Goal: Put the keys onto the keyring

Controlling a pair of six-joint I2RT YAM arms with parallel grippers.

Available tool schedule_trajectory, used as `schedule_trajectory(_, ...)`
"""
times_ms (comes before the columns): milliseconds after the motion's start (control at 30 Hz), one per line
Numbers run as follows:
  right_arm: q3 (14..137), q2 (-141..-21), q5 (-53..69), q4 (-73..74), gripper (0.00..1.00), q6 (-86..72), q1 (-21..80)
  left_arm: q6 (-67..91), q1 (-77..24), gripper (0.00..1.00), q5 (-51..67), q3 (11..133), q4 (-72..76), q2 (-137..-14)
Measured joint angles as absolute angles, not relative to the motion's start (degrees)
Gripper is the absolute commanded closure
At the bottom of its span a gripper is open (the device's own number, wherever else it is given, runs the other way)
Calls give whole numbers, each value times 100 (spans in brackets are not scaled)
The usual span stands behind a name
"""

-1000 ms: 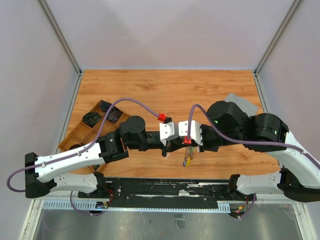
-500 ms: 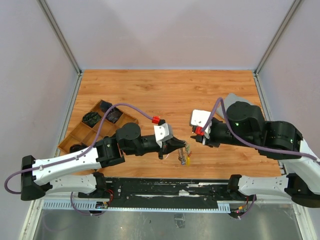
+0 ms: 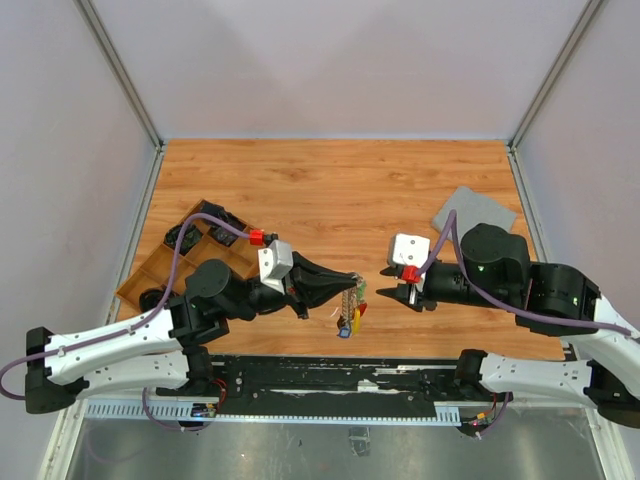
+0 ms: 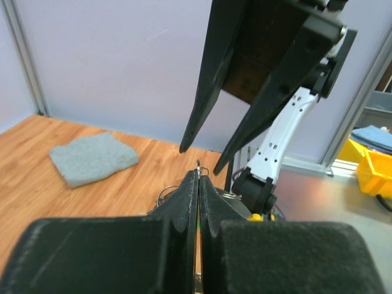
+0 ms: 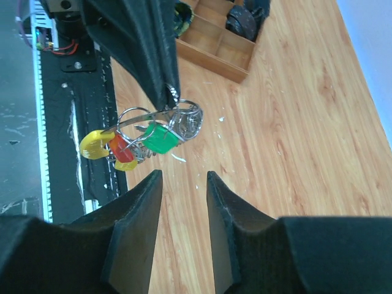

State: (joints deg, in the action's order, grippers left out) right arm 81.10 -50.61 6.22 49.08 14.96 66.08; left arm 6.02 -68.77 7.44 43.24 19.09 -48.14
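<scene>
The keyring (image 5: 177, 116) hangs above the table, a thin silver ring pinched at the tip of my left gripper (image 3: 352, 284), which is shut on it. Green (image 5: 160, 138), red (image 5: 120, 147) and yellow (image 5: 94, 144) keys dangle from it in a bunch (image 3: 348, 318). In the left wrist view a bit of ring wire (image 4: 199, 165) pokes out between the shut fingers. My right gripper (image 5: 182, 176) is open with nothing between its fingers, a short way right of the keys and apart from them (image 3: 388, 282). Its dark fingers (image 4: 205, 92) loom in front of the left wrist camera.
A wooden compartment tray (image 3: 185, 255) with dark items stands at the left, also in the right wrist view (image 5: 214, 43). A grey cloth (image 3: 473, 210) lies at the back right, seen from the left wrist too (image 4: 92, 160). A black rail (image 3: 330, 375) runs along the near edge.
A second ago both grippers met at the keyring. The right gripper has opened. The left arm has pulled left and nearer, carrying the keyring.
</scene>
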Motion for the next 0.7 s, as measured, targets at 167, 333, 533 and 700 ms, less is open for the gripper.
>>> schedule_trajectory(167,7824,-4884,998,4558,60,1496,6608,674,-6877,100,869,4324,2117,-4788)
schedule_trajectory(333,7703,-4853,1310,4213,59,1496,6608,687,-6877,99,1004,4324,2143,-4788)
schedule_trajectory(533,7629,-4858,1457,4045,58,1496,6608,687,-6877,99,1153,4327,2139,-4788)
schedule_trajectory(700,7620,-4873,1498,4032,58,1496,6608,687,-6877,100,1297,4329,2139,-4788)
